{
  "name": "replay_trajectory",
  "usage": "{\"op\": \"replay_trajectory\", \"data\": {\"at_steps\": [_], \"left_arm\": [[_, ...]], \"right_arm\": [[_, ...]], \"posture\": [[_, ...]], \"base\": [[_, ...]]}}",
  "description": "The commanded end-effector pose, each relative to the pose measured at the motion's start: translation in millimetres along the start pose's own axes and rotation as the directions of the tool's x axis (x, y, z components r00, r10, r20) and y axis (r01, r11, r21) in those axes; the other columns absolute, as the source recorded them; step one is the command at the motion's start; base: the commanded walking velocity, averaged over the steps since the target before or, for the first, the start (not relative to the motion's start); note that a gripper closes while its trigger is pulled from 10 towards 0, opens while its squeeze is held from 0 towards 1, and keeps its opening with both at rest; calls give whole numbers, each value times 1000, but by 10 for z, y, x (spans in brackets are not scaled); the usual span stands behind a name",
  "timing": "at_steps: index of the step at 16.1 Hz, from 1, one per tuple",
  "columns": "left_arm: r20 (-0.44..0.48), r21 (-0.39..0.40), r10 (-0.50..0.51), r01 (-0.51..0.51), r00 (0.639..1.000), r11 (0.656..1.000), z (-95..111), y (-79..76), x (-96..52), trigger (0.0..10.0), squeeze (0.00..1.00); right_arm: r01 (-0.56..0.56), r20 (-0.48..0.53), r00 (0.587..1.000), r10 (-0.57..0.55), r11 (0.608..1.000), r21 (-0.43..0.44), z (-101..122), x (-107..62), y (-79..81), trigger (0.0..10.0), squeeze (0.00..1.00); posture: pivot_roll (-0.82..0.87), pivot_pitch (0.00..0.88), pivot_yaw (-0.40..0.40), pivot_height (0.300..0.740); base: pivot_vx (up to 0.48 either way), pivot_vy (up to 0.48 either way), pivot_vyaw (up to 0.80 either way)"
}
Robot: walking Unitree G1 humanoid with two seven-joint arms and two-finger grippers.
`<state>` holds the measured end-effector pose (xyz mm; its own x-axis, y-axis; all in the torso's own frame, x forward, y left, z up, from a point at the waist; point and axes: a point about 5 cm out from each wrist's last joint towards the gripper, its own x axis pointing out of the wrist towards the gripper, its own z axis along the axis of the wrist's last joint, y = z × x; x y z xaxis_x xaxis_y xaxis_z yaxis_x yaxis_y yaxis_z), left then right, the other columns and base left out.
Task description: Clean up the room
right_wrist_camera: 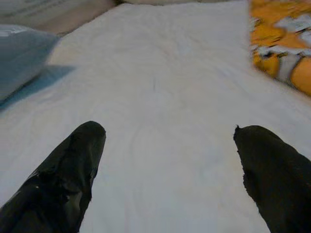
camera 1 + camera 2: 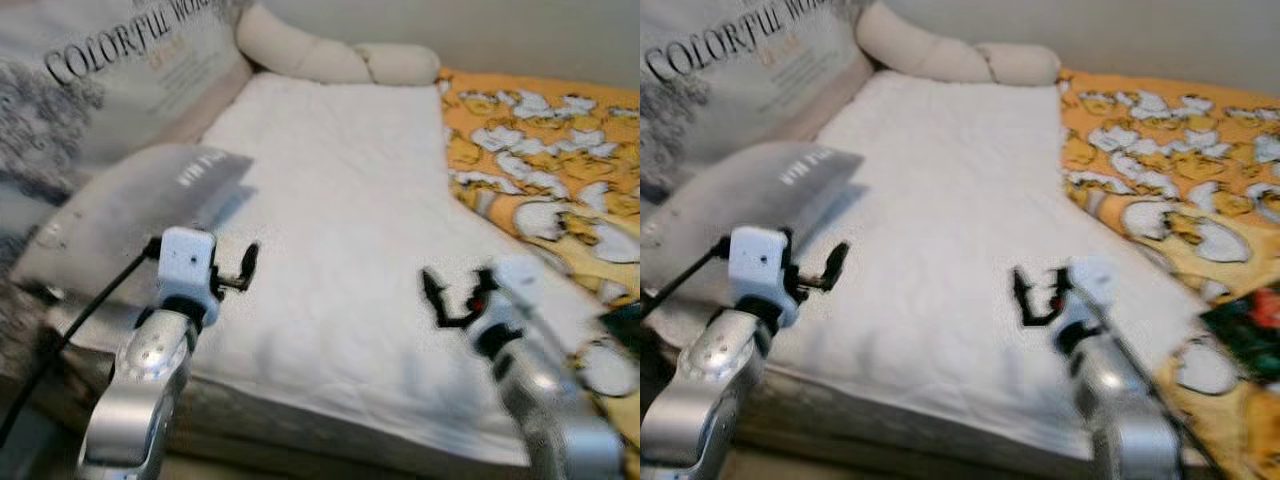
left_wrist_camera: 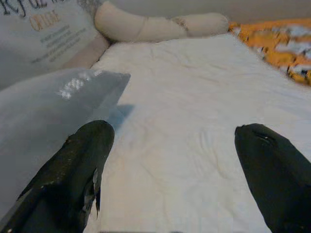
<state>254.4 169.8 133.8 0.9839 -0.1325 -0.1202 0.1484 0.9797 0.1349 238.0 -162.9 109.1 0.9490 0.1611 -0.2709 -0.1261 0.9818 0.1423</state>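
Trouble here would most likely come from the grey pillow, which lies at the left edge of the white quilted pad with one corner lifted off it and casting a shadow on the pad. If the left gripper closes on that loose corner alone, the fabric could slip out and the pillow sag back or slide off the pad's edge toward the floor. The head views are blurred, which suggests the robot is moving, so any reach judged from them could land off target. A dark cable runs down beside the left arm below the pillow and could snag the pillow.

The left gripper is raised just beside the pillow's near edge, over the pad's left side, its two black fingers spread wide with nothing between them. It appears to touch nothing. The right gripper is held over the pad's right front part, near where the orange duck-print blanket overlaps the pad. Its fingers are likewise wide apart and empty, with bare pad between them.

A cream bolster lies along the pad's far end, and a large printed cushion leans behind the grey pillow. Nothing has been picked up yet, so the tidying looks barely begun.
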Motion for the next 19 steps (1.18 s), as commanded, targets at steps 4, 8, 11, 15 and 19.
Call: {"op": "replay_trajectory", "data": {"at_steps": [4, 8, 11, 15, 19], "left_arm": [[2, 14, -4, 4, 1000, 1000, 4, -27, 11, 10000, 1000], [-9, 21, 3, -3, 1000, 1000, 2, -25, 23, 10000, 1000], [37, 2, -10, 10, 999, 1000, 73, -55, 43, 10000, 929], [52, -19, -44, 45, 998, 999, 95, -83, 51, 10000, 929], [44, -16, -67, 68, 997, 998, 66, -110, 48, 10000, 933]], "right_arm": [[14, -6, 1000, -14, 1000, -5, 3, -22, -44, 10000, 1000], [11, -13, 1000, -11, 1000, -14, -2, -10, -35, 10000, 1000], [-5, -28, 1000, 4, 999, -44, -4, 21, 5, 10000, 1000], [7, -39, 999, -8, 999, -32, -6, 37, 9, 10000, 0], [31, -43, 999, -32, 999, -24, -1, 28, -33, 10000, 0]], "posture": [[26, 0, 8, 740], [25, 0, 9, 740], [24, 0, 6, 740], [21, 0, 7, 740], [17, 0, 6, 740]], "base": [[0, -480, 0], [0, -120, 0], [0, 0, 0], [284, 0, -584], [399, 0, -781]]}}
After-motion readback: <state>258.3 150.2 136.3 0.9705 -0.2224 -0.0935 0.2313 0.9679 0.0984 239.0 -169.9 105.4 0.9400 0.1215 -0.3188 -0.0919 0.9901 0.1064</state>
